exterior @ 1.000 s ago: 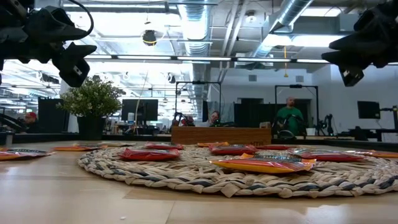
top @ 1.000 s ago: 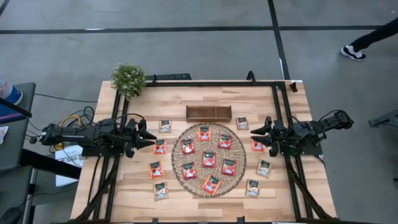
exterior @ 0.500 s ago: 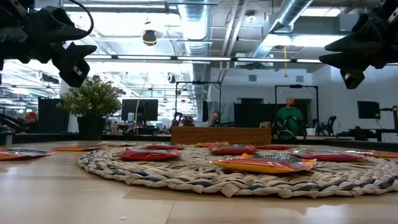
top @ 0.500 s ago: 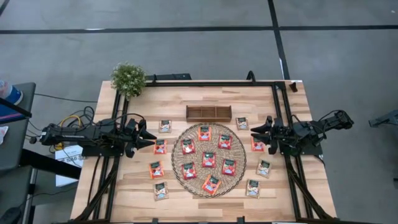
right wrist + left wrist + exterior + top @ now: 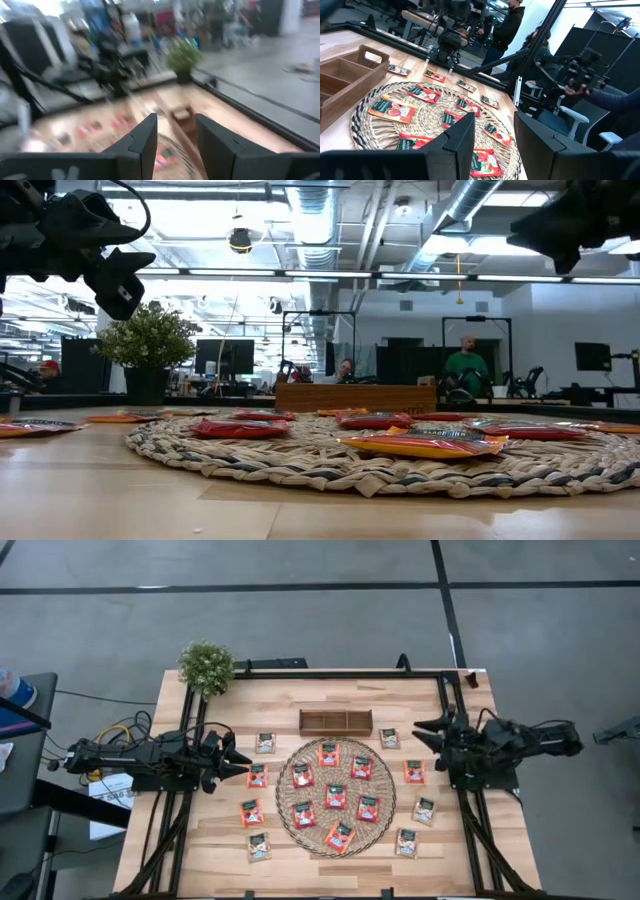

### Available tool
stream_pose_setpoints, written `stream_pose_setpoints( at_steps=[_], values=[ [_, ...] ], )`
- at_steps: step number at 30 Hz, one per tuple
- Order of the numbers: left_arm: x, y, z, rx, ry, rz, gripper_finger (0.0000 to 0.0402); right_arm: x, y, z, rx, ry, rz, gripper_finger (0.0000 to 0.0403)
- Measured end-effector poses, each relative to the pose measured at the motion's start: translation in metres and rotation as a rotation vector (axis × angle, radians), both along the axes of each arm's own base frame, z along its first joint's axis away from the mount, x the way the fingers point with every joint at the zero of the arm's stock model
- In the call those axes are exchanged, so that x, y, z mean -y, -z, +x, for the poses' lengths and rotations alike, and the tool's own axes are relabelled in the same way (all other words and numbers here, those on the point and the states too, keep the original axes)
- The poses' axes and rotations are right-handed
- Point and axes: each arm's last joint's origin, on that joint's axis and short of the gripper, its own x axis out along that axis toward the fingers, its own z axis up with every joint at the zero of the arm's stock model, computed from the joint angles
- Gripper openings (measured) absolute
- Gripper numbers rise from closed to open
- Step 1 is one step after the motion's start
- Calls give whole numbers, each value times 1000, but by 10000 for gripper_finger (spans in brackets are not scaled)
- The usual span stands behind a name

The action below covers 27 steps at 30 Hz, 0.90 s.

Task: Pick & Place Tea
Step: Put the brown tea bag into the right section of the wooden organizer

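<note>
Tea sachets [image 5: 335, 795] cover mat [image 5: 290, 815]; wooden tray [image 5: 336, 721] holds none; both fingers released.

We see the table [image 5: 300, 690] from above under even, bright overhead light, with only soft, short shadows beside the plant [image 5: 206, 666]. At table height the ceiling strip lights [image 5: 300, 276] glare (the arms read as near-silhouettes against them), and the near woven mat [image 5: 330, 465] is sharp. The right wrist view is heavily smeared; the left wrist view is crisp, with its own fingers [image 5: 462, 140] dark but clear-edged.
</note>
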Motion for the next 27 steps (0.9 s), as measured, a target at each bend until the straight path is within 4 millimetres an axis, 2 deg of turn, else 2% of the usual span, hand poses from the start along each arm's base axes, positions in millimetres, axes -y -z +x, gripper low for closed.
stream_pose_setpoints(
  at_steps=[4,10,16,19,21,27],
  values=[
    [0,0,0,0,0,0,128,4,-13,5,-225,62,-11,123],
    [0,0,0,0,0,1,128,9,-23,33,-372,99,-23,123],
    [0,0,0,0,0,1,128,21,-25,56,-542,142,14,123],
    [0,0,0,0,0,1,128,29,-20,65,-669,153,57,123],
    [0,0,0,0,0,1,128,35,-23,73,-695,160,89,123],
    [0,0,0,0,0,1,128,52,-15,88,-810,137,206,123]
  ],
)
